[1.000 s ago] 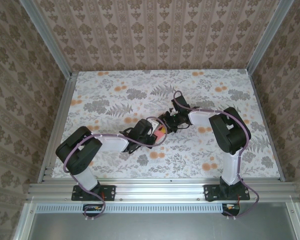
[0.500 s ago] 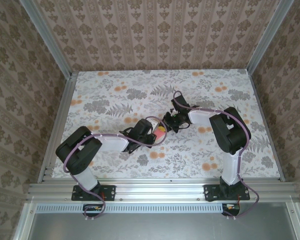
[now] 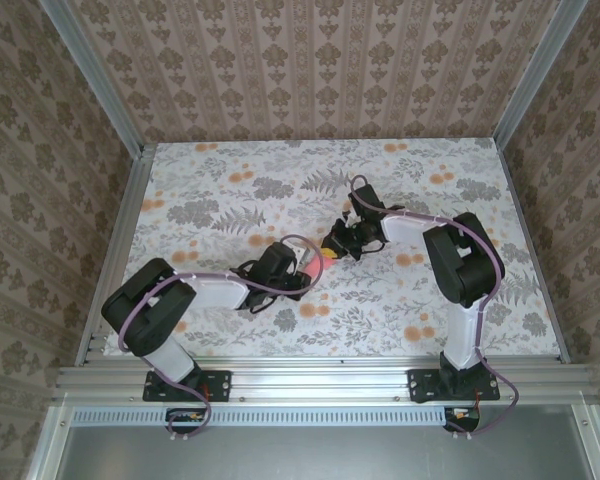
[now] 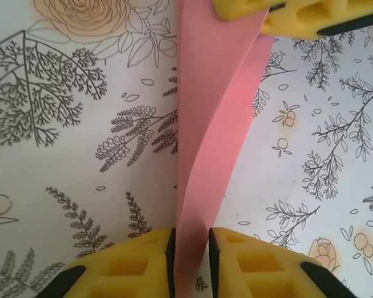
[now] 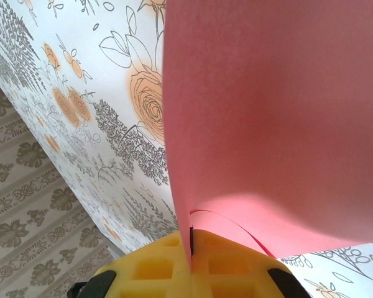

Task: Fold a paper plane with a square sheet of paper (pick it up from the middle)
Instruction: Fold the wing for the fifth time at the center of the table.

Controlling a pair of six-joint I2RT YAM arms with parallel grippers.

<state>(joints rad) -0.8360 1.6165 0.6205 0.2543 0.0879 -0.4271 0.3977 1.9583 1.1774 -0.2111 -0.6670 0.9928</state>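
Note:
The pink-red sheet of paper (image 3: pixel 318 262), folded into a narrow long shape, is held above the middle of the table between both grippers. My right gripper (image 5: pixel 191 239) is shut on one end of the paper (image 5: pixel 267 112), whose layers curve away from its pads. My left gripper (image 4: pixel 191 242) has its jaws a little apart, and the folded paper (image 4: pixel 205 143) runs between them on edge, twisting toward the right gripper's yellow fingers (image 4: pixel 298 15) at the top. In the top view the left gripper (image 3: pixel 305 266) and the right gripper (image 3: pixel 332 250) face each other closely.
The floral tablecloth (image 3: pixel 230 200) covers the table, with patterned walls (image 3: pixel 310 60) on three sides and aluminium rails (image 3: pixel 310 378) at the near edge. Both arms reach in over the centre, with bare cloth all round them.
My right gripper has shut on the paper. The left gripper's jaws have parted a little and the left arm has drawn back slightly to the left.

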